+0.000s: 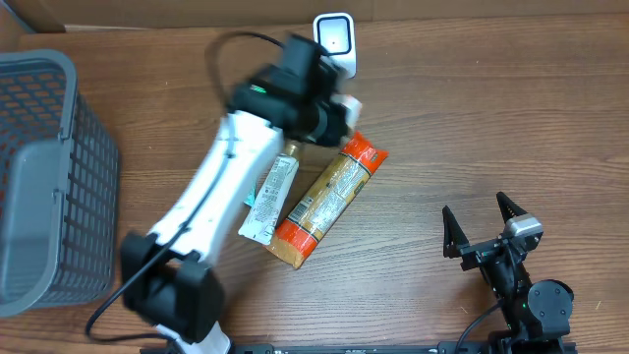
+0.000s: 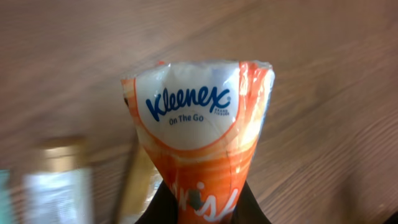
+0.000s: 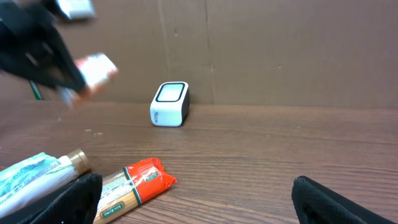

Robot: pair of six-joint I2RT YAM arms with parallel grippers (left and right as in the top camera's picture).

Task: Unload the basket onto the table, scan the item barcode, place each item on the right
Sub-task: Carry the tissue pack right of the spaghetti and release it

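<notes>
Left claw (image 2: 205, 210) clamped on Kleenex pack (image 2: 196, 106) at its lower end, long axis in line with the claw, logo end pointing outward; right claw (image 1: 476, 208) wide, empty.

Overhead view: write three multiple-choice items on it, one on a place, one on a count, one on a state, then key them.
1. Where does the basket stand?
A. At the left edge of the table
B. At its right edge
C. In the middle

2. Apart from the scanner, how many goods lie on the table?
A. One
B. Three
C. Four

3. How is the right gripper?
A. Open, empty
B. Shut on an item
C. Shut, empty

Key:
1 A, its grey mesh fills the left edge.
2 B, only the tube, the orange pack and a teal pack lie there.
3 A, its fingers stand spread with nothing between them.
</notes>
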